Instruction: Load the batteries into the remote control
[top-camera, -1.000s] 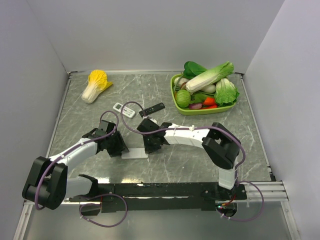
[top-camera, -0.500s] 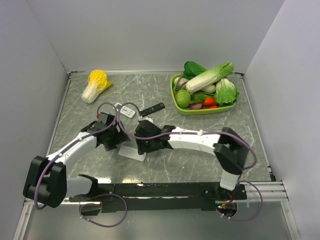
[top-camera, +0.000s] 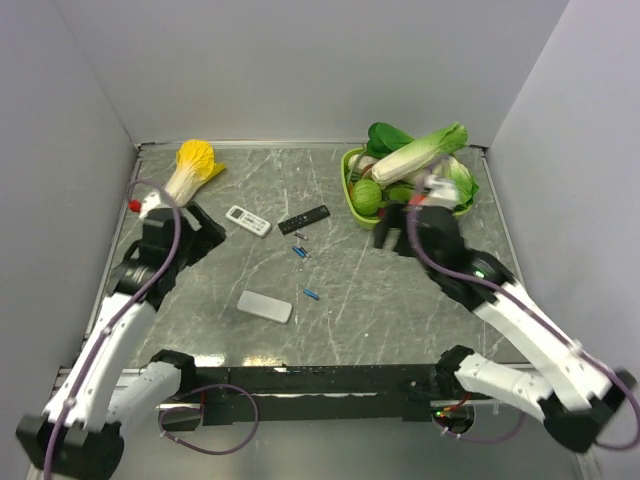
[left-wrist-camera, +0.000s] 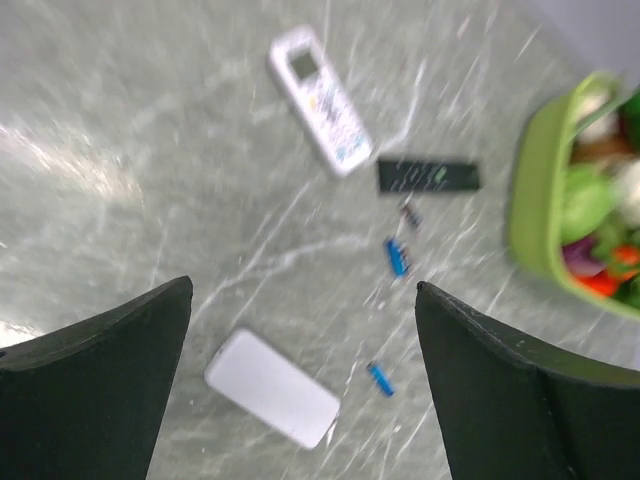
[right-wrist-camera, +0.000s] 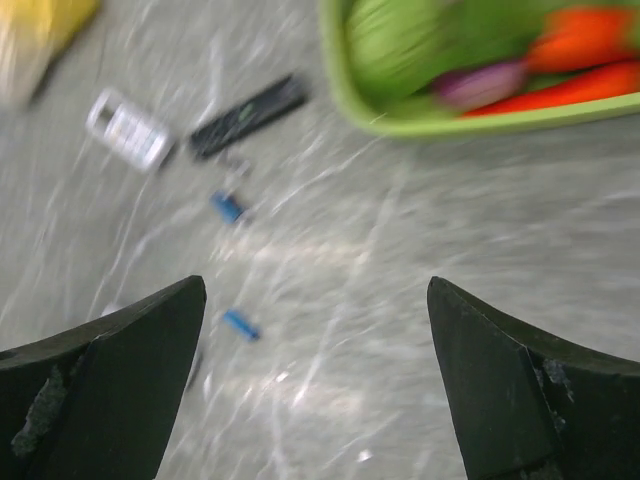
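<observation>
Hovering with left tool (left-wrist-camera: 302, 290) and right tool (right-wrist-camera: 315, 285) gaping empty, best targeting the battery (top-camera: 312, 294) at the remote control's (top-camera: 265, 306) three o'clock, pinching crosswise.

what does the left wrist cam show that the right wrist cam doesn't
Only left wrist: the large plain white rectangular remote control, lying flat. Only right wrist: a blurred yellow cabbage in the top-left corner. Both: two small blue cylindrical batteries, the smaller white buttoned remote, the slim black remote and the green vegetable tray.
</observation>
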